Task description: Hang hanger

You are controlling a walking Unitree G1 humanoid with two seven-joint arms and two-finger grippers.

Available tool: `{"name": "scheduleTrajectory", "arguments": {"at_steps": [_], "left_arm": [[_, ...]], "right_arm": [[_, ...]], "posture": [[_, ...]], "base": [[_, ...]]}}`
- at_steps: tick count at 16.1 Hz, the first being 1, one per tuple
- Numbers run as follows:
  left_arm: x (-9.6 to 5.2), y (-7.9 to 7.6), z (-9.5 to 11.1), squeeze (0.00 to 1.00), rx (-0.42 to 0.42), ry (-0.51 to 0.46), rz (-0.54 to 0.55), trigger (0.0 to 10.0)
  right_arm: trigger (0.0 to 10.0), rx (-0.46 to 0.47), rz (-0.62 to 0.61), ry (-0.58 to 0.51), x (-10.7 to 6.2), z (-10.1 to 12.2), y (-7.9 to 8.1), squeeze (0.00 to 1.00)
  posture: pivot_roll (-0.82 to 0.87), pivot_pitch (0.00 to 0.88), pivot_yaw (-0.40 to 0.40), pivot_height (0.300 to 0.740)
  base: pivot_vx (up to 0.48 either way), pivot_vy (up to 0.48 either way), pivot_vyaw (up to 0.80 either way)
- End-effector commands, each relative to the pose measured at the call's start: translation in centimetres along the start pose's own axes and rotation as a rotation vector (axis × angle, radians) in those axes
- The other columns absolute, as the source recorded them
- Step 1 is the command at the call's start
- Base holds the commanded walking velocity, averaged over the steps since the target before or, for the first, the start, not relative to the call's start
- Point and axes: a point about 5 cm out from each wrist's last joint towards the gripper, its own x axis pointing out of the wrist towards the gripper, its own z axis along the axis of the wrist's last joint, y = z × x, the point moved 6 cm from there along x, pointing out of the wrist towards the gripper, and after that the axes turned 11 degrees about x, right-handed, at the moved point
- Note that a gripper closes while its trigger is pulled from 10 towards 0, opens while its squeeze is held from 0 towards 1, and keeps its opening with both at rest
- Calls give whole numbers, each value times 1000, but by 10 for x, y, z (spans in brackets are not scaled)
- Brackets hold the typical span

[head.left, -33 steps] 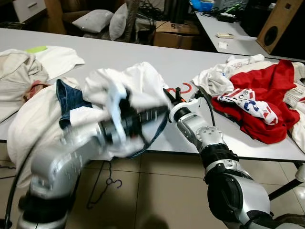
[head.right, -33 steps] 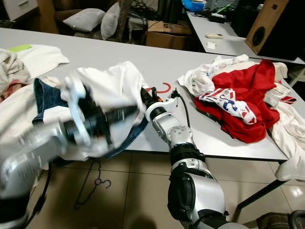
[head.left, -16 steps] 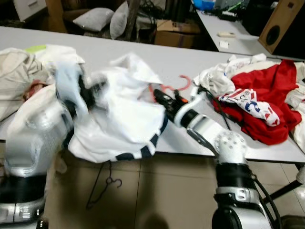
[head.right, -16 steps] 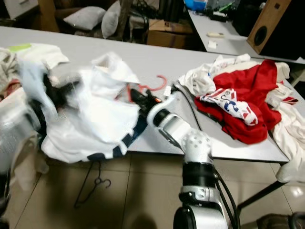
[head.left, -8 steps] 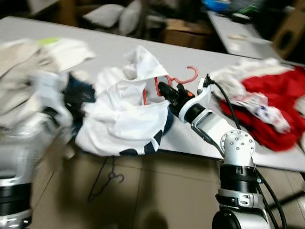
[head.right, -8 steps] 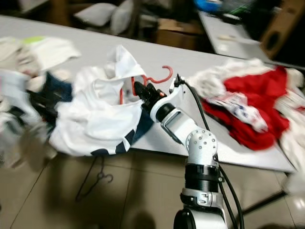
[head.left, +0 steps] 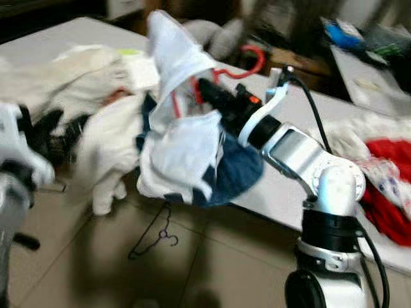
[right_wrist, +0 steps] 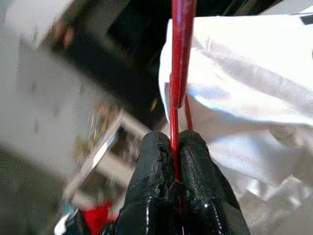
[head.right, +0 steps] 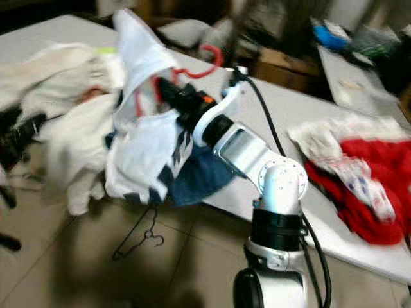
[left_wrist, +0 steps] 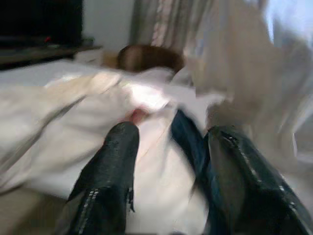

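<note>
Now my right gripper (right_wrist: 177, 169) pinches the red hanger (head.left: 247, 63), draped in a white shirt (head.left: 183, 144), upper centre above the table (head.left: 292, 112); my left gripper (left_wrist: 168, 161), fingers spread, is moving at the left; next I'd need a rail.

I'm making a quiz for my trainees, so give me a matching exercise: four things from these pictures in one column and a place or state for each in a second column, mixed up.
Things:
1. red hanger
2. black wire hanger
3. left gripper
4. red garment

Places or states:
A. lying on the floor by the table
B. open, pointing at the pale clothes
C. pinched in the right gripper, white shirt draped on it
D. heaped on the table to the robot's right

Pairs: 1-C, 2-A, 3-B, 4-D
</note>
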Motion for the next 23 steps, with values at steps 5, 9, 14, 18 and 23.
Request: {"name": "scheduleTrajectory", "arguments": {"at_steps": [5, 9, 14, 18, 23], "left_arm": [[-17, -72, 3, 941, 70, 44, -220, 10000], [-8, -112, -7, 945, 49, 77, -371, 10000], [3, -137, -24, 957, -53, 96, -411, 10000], [9, -143, -32, 980, -57, 94, -400, 10000], [7, -130, -34, 976, -13, 83, -335, 10000]], "right_arm": [[10000, -120, -50, 118, -48, -26, -11, 0], [10000, -124, -170, 101, -87, -44, -34, 0], [10000, -191, -289, 46, -121, -39, -48, 0], [10000, -290, -319, 67, -132, -41, -40, 0], [10000, -318, -191, 63, -120, -29, -24, 0]], "posture": [[138, 0, -158, 740], [87, 0, -33, 740], [-48, 0, 64, 740], [-78, 0, 1, 740], [-34, 0, -48, 740]], "base": [[0, 0, 800], [0, 0, 800], [0, 0, 800], [0, 0, 800], [0, 0, 800]]}}
